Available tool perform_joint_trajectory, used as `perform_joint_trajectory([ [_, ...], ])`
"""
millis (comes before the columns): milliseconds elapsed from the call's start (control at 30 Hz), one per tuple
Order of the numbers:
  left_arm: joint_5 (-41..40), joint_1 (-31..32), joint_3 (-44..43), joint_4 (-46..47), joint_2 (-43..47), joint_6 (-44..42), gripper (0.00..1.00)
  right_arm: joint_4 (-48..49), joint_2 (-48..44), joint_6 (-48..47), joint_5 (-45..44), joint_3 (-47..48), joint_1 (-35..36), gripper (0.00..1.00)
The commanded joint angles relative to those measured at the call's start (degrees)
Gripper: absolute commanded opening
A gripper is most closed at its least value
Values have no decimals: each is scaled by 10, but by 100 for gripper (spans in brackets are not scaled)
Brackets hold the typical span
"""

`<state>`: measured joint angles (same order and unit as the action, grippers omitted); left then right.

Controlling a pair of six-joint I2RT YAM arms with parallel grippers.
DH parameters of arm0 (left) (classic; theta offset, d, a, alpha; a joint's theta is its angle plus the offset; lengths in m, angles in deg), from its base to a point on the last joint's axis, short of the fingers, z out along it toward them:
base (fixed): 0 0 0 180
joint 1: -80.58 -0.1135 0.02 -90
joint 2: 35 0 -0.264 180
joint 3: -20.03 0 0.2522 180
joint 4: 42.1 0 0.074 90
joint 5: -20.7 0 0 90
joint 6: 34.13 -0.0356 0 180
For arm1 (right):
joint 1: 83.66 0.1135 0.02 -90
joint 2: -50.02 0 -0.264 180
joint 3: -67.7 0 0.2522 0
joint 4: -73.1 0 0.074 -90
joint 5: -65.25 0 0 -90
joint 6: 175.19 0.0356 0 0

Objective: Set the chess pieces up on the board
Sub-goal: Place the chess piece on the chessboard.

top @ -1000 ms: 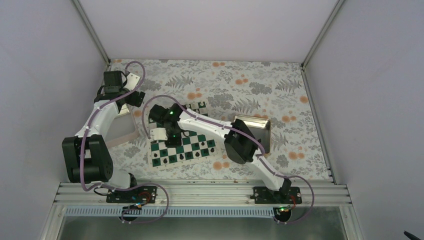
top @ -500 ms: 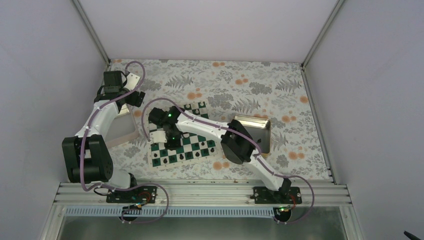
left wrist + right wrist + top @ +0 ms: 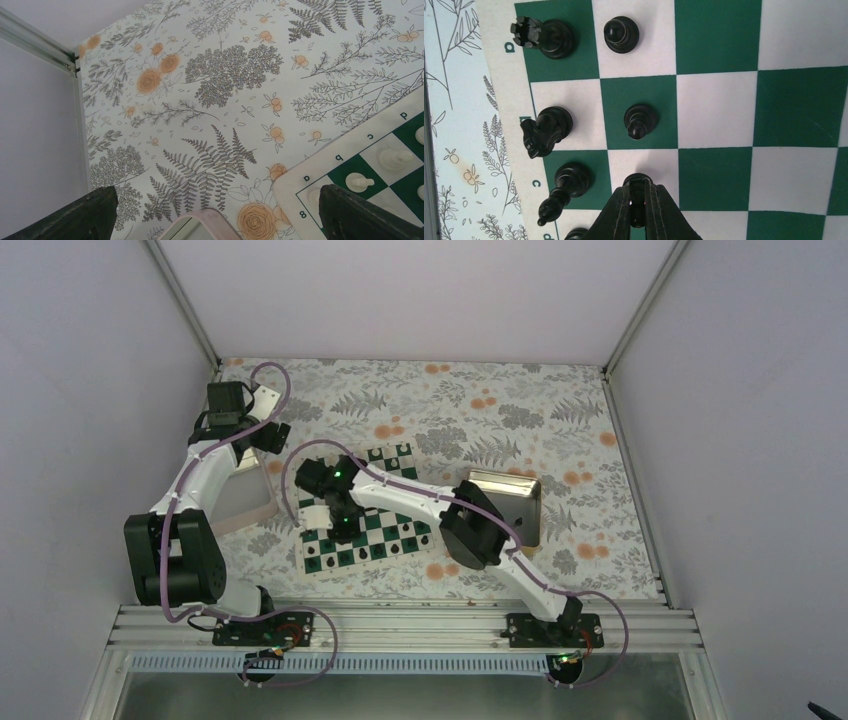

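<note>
1. Jaws of the right gripper are narrow, clamped on a black pawn over a white square in the near left part of the board.
2. From this pawn, a black bishop stands at 6 o'clock, a second black pawn at 9.
3. Left gripper, at 10 o'clock beyond the board, has jaws wide apart above the flowered tablecloth.

My desk is covered in a floral print, grey ferns and orange blooms all over. Plain pale walls box it in on three sides, metal posts in the far corners. Soft even light.
</note>
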<state>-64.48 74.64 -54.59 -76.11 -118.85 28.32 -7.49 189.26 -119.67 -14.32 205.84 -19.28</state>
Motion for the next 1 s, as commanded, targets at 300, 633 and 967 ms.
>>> perform_joint_trajectory([
  [300, 8, 1, -1, 8, 9, 2, 100, 21, 17, -6, -4, -21, 4, 11],
  [633, 7, 1, -3, 6, 9, 2, 100, 22, -38, -2, -22, -26, -5, 34],
  [967, -2, 1, -5, 3, 8, 2, 100, -1, -189, 17, -58, -62, -97, 31],
])
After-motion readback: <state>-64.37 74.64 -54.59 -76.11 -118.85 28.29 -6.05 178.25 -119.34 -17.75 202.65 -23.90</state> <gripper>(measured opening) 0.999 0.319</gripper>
